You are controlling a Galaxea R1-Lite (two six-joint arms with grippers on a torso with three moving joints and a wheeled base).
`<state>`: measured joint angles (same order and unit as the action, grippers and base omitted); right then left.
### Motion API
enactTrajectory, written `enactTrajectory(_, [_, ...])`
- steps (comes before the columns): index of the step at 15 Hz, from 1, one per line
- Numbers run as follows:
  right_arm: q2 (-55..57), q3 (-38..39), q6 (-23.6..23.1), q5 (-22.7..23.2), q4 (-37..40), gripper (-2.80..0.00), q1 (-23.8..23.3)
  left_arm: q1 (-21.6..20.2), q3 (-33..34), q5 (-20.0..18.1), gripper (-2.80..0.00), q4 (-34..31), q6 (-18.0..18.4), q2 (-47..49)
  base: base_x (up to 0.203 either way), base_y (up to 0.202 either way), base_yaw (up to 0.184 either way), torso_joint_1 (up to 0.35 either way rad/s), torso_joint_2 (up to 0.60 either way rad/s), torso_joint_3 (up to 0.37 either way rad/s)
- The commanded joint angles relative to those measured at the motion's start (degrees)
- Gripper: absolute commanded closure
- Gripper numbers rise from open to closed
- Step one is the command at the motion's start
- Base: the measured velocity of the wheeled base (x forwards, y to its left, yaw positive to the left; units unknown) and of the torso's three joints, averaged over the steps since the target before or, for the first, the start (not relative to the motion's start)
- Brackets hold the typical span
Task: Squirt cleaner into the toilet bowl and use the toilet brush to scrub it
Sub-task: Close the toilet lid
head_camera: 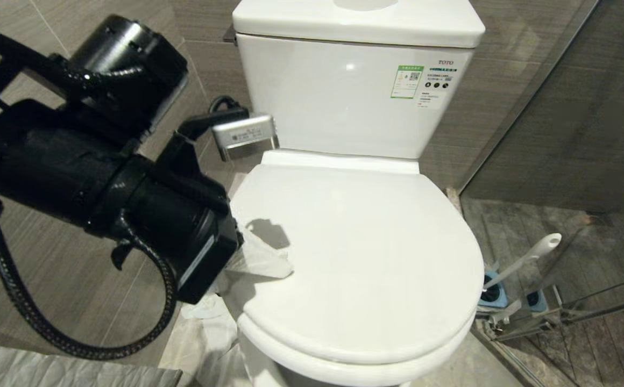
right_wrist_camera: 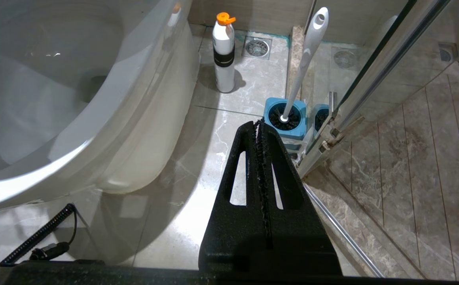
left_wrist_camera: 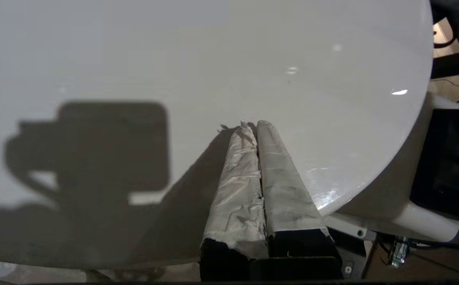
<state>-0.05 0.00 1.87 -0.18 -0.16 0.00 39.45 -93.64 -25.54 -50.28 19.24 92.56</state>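
The toilet bowl (head_camera: pixel 355 252) is a glossy white toilet with its lid partly raised, so the basin is in view and no cleaner shows. My left gripper (head_camera: pixel 282 269) reaches in from the left; its white-taped fingers (left_wrist_camera: pixel 277 174) are pressed together, and the gripper (left_wrist_camera: pixel 252 126) is shut on nothing, its tips at the lid's left edge. The toilet brush (head_camera: pixel 532 258) leans in its blue holder (head_camera: pixel 492 293) on the floor to the right. My right gripper (right_wrist_camera: pixel 258 124) hangs shut and empty over the floor, just short of the holder (right_wrist_camera: pixel 285 118) and the white brush handle (right_wrist_camera: pixel 308 51).
A white bottle with an orange cap (right_wrist_camera: pixel 223 51) stands on the floor beside the toilet's outer wall (right_wrist_camera: pixel 134 118). A glass shower door with a metal frame (right_wrist_camera: pixel 372 71) runs close behind the brush holder. White plastic sheeting (head_camera: pixel 204 328) lies left of the toilet.
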Motion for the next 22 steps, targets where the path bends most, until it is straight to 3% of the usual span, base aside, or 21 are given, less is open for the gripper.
enactTrajectory(1, [0.05,0.0,-0.02,0.0,-0.02,0.0,0.0,0.74,5.05,-0.01,0.0,-0.33,0.0,0.89,0.0,0.0,0.0,0.0,0.0,0.0])
enactTrajectory(3, [0.05,0.0,-0.02,0.0,-0.02,0.0,0.0,0.88,8.34,0.41,0.0,-0.28,-0.89,2.4,0.0,0.0,0.0,0.0,0.0,0.0])
enactTrajectory(7, [0.05,0.0,-0.02,0.0,-0.02,0.0,0.0,1.22,9.88,5.61,0.0,3.44,-2.53,6.94,0.0,0.0,0.0,0.0,0.0,0.0])
enactTrajectory(11, [0.05,0.0,-0.02,0.0,-0.02,0.0,0.0,1.94,8.88,17.8,0.0,11.1,-7.28,15.65,0.0,0.0,0.0,0.0,0.0,0.0])
enactTrajectory(12, [0.05,0.0,-0.02,0.0,-0.02,0.0,0.0,1.99,7.92,22.87,0.0,12.43,-8.87,17.97,0.0,0.0,0.0,0.0,0.0,0.0])
enactTrajectory(14, [0.05,0.0,-0.02,0.0,-0.02,0.0,0.0,2.03,5.37,29.01,0.0,13.29,-13.81,22.27,0.0,0.0,0.0,0.0,0.0,0.0])
enactTrajectory(16, [0.05,0.0,-0.02,0.0,-0.02,0.0,0.0,1.86,5.22,31.84,0.0,13.46,-16.29,23.91,0.0,0.0,0.0,0.0,0.0,0.0])
enactTrajectory(20, [0.05,0.0,-0.02,0.0,-0.02,0.0,0.0,2.03,7.92,32.04,0.0,12.5,-20.32,24.77,0.0,0.0,0.0,0.0,0.0,0.0])
enactTrajectory(22, [0.05,0.0,-0.02,0.0,-0.02,0.0,0.0,2.05,7.86,32.04,0.0,12.49,-20.56,24.94,0.0,0.0,0.0,0.0,0.0,0.0])
